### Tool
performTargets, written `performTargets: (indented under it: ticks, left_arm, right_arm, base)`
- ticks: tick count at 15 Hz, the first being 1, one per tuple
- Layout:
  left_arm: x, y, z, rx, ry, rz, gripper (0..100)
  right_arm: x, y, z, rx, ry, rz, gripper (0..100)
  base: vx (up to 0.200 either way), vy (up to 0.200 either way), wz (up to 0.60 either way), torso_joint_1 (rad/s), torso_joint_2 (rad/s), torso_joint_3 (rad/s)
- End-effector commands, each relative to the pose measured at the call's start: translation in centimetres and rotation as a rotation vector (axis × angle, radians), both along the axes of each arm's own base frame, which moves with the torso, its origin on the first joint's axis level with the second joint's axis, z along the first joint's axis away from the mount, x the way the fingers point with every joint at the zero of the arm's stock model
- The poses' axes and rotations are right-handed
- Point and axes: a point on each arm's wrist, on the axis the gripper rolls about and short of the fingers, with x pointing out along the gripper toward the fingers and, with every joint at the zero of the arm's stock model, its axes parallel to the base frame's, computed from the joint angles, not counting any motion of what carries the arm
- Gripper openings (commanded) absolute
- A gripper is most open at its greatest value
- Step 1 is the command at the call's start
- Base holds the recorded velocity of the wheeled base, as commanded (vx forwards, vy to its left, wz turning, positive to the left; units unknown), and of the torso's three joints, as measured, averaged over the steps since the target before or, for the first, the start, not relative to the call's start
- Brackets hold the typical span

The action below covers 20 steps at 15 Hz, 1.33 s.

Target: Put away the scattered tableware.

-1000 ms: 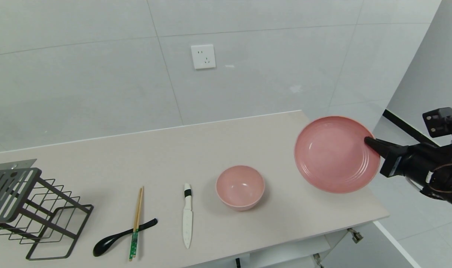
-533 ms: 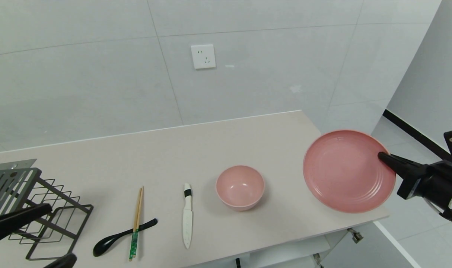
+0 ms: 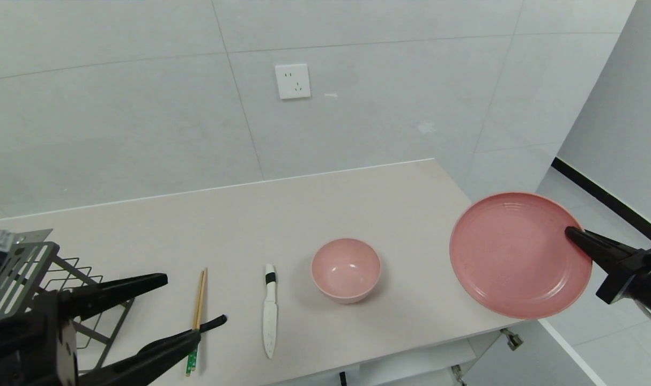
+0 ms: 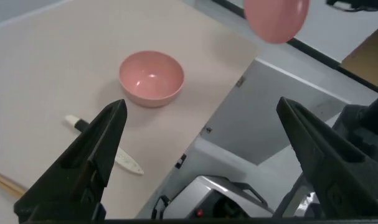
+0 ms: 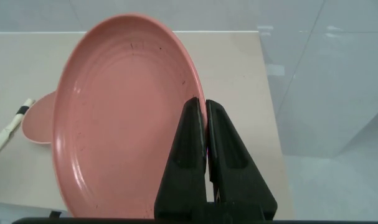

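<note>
My right gripper [image 3: 575,236] [image 5: 205,115] is shut on the rim of a pink plate [image 3: 518,254] [image 5: 123,112], holding it in the air over the counter's right end. A pink bowl [image 3: 346,269] [image 4: 151,78] sits upright on the counter, left of the plate. A white knife [image 3: 270,308] [image 4: 108,151], wooden chopsticks [image 3: 198,311] and a black spoon [image 3: 162,343] lie further left. My left gripper [image 3: 180,308] [image 4: 201,118] hangs open above the spoon and chopsticks, in front of the black wire dish rack [image 3: 20,279].
The beige counter [image 3: 250,225] ends well right of the bowl, with open floor [image 3: 588,343] beyond its right edge. A tiled wall with a white socket [image 3: 293,81] runs behind. The rack stands at the far left.
The right gripper has carried the plate to the right, past the counter's corner. The left gripper has come into the head view from the lower left, fingers spread.
</note>
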Motion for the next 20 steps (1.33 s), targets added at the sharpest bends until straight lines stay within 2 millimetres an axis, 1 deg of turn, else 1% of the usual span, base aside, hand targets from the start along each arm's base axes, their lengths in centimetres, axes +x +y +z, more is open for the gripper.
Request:
performTargets:
  ticks: [1, 2, 5, 7, 9, 11, 13, 15, 16, 20]
  left_arm:
    - [2.8, -1.1, -0.1, 0.038, 0.061, 0.040, 100]
    - [3.8, -1.9, -0.2, 0.054, 0.083, 0.032, 100]
    - [6.0, -4.5, -1.5, 0.110, 0.144, -0.062, 100]
    - [8.3, -5.6, -2.2, 0.151, 0.148, -0.073, 100]
    - [10.6, -6.4, -2.6, 0.171, 0.138, -0.017, 100]
    - [12.2, -7.0, -3.5, 0.188, 0.138, 0.028, 100]
    - [13.4, -7.5, -4.6, 0.196, 0.131, 0.052, 100]
    - [14.1, -7.8, -5.4, 0.197, 0.133, 0.052, 100]
    - [14.4, -7.9, -5.7, 0.197, 0.134, 0.052, 100]
    - [14.6, -8.1, -5.9, 0.200, 0.135, 0.048, 100]
  right_arm:
    - [-0.9, -0.1, 0.7, 0.007, -0.040, -0.002, 0]
    - [-1.0, -0.1, 0.6, 0.006, -0.037, 0.000, 0]
    - [-0.9, 0.1, 0.6, 0.004, -0.037, 0.029, 0]
    - [-0.6, 0.4, 0.3, 0.001, -0.022, 0.048, 0]
    - [-0.6, 0.6, 0.5, 0.003, -0.041, 0.058, 0]
    - [-0.6, 0.6, 0.6, 0.003, -0.047, 0.058, 0]
    - [-0.5, 0.6, 0.7, 0.004, -0.053, 0.058, 0]
    - [-0.5, 0.6, 0.7, 0.003, -0.051, 0.058, 0]
    - [-0.5, 0.6, 0.6, 0.003, -0.050, 0.058, 0]
    - [-0.5, 0.6, 0.6, 0.003, -0.048, 0.058, 0]
  base:
    - [0.000, 0.000, 0.00, 0.000, 0.00, 0.000]
    - [0.000, 0.000, 0.00, 0.000, 0.00, 0.000]
    - [0.000, 0.000, 0.00, 0.000, 0.00, 0.000]
    - [0.000, 0.000, 0.00, 0.000, 0.00, 0.000]
    - [0.000, 0.000, 0.00, 0.000, 0.00, 0.000]
    - [0.000, 0.000, 0.00, 0.000, 0.00, 0.000]
    - [0.000, 0.000, 0.00, 0.000, 0.00, 0.000]
    - [0.000, 0.000, 0.00, 0.000, 0.00, 0.000]
    - [0.000, 0.000, 0.00, 0.000, 0.00, 0.000]
    - [0.000, 0.000, 0.00, 0.000, 0.00, 0.000]
